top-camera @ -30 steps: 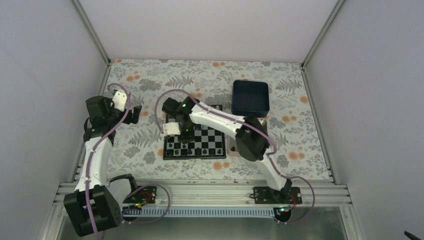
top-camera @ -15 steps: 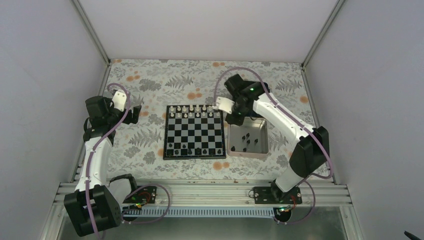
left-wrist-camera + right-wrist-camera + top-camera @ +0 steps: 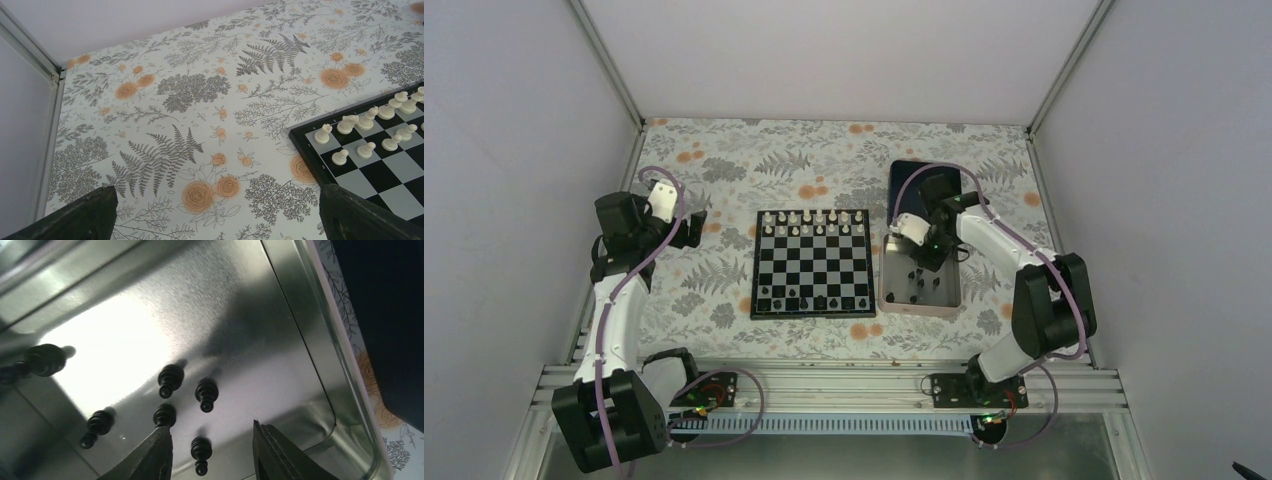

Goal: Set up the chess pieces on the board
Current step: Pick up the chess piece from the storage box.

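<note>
Floral bench (image 3: 724, 170) carries board (image 3: 813, 263), sq to bench edges. Silver tray (image 3: 951, 302) sits just R of it. L gripper (image 3: 220, 220) is spread, empty, over bench L of board. R gripper (image 3: 212, 432) is spread above tray, pinching nothing. Black chess pieces (image 3: 206, 394) are in tray, apparently upright w/ long axes vertical. More stand on board's near row. White pieces (image 3: 809, 222) are on far rows.

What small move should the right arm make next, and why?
Probably lower the right gripper a little and close it on the black piece that sits between its open jaws in the silver tray. The gripper holds nothing, and the near rows of the board are not yet full.
</note>
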Motion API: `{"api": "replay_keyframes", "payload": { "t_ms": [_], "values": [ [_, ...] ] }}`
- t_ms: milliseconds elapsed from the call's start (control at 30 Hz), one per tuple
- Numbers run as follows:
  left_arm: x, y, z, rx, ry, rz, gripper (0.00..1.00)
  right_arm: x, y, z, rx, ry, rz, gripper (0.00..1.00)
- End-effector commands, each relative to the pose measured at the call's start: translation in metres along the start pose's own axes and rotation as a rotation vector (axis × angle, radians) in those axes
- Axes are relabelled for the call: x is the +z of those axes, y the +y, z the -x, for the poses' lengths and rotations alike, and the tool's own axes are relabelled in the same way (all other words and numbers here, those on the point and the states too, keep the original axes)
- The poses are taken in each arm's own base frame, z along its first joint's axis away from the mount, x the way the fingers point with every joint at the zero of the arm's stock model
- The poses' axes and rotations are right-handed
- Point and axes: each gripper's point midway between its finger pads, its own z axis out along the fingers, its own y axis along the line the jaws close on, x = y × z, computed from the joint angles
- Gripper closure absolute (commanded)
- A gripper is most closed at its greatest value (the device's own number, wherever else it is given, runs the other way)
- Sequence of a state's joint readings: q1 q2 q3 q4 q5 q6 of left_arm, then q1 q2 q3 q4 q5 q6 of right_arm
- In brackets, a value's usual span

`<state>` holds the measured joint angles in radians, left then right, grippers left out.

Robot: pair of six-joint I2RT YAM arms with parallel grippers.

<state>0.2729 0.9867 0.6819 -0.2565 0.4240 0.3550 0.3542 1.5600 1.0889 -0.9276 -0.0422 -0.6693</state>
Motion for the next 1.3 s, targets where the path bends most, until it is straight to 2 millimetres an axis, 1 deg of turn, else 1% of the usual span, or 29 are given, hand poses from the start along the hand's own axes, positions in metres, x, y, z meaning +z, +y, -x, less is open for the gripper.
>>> {"api": "replay_keyframes", "payload": {
  "t_ms": [0,267,633,767,800,867,1033,1267],
  "values": [
    [0.0,-0.002,0.001,0.002,-0.011,-0.015,0.0,0.014,-0.012,-0.001,0.026,-0.024,-0.016,0.58],
    [0.001,-0.002,0.0,0.001,-0.009,-0.013,0.0,0.028,-0.006,-0.004,0.036,-0.016,0.048,0.61],
    [0.001,-0.002,-0.001,0.002,-0.009,-0.013,0.0,0.041,-0.004,-0.015,0.054,0.022,0.064,0.66],
    [0.001,-0.002,-0.001,0.001,-0.009,-0.018,0.0,0.043,-0.003,-0.015,0.057,0.016,0.067,0.69],
    [0.002,-0.002,-0.002,0.0,-0.007,-0.018,0.0,0.048,-0.002,-0.017,0.059,0.026,0.079,0.69],
    [0.001,-0.002,-0.001,0.001,-0.009,-0.018,0.0,0.053,-0.001,-0.018,0.061,0.032,0.091,0.72],
    [0.001,-0.002,-0.001,0.001,-0.01,-0.018,0.0,0.055,-0.001,-0.015,0.061,0.024,0.097,0.78],
    [0.0,-0.002,-0.002,0.001,-0.01,-0.018,0.0,0.05,-0.002,-0.013,0.059,0.012,0.089,0.91]
  ]
}}
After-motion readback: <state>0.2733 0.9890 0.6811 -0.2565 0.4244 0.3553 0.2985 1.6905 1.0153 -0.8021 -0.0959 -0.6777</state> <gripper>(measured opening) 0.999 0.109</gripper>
